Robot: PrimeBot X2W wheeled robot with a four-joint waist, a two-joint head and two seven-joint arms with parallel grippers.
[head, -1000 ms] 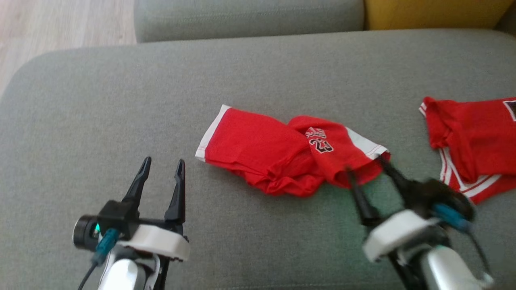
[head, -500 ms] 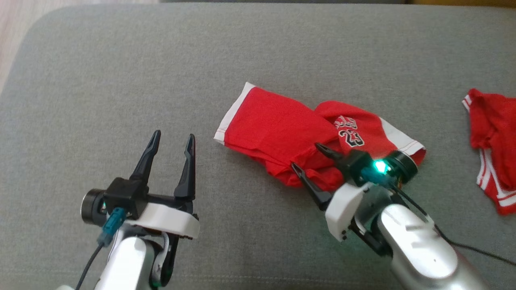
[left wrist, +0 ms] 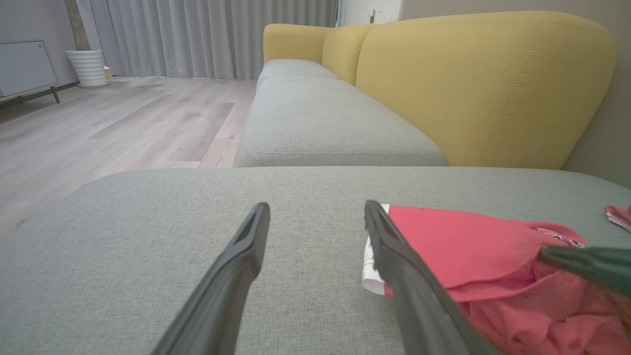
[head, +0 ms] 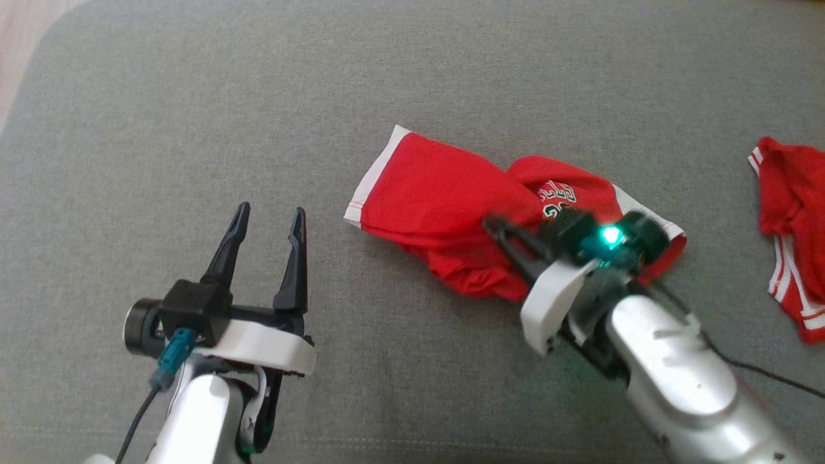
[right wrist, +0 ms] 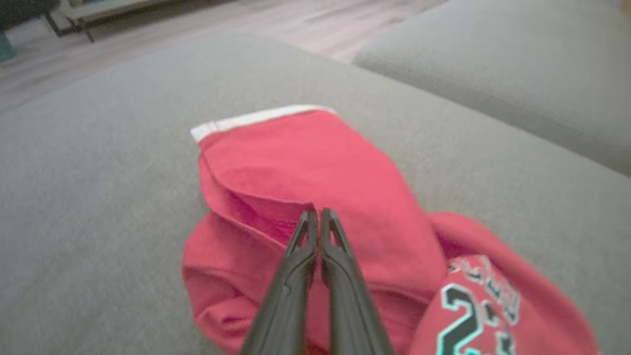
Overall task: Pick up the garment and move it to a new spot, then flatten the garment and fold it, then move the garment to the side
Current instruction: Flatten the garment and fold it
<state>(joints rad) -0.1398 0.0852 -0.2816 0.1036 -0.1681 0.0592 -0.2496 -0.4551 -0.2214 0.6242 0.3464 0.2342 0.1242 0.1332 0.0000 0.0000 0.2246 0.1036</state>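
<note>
The red shorts (head: 432,187) lie crumpled on the grey sofa seat (head: 193,96). The right gripper (head: 493,224) is closed, apparently nipping a central fold for lifting. The left gripper (head: 271,210) stands spread wide, clear of the cloth.

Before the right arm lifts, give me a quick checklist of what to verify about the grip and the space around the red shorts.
1. The right gripper is shut: ok.
2. Its tips sit on a fold of the red shorts: ok.
3. Cloth is really pinched between the fingers: cannot tell.
4. The left gripper is open and apart from the shorts: ok.
5. The other red garment lies apart from the shorts: ok.
6. The shorts lie flat: not ok, bunched on the grey cushion.
</note>
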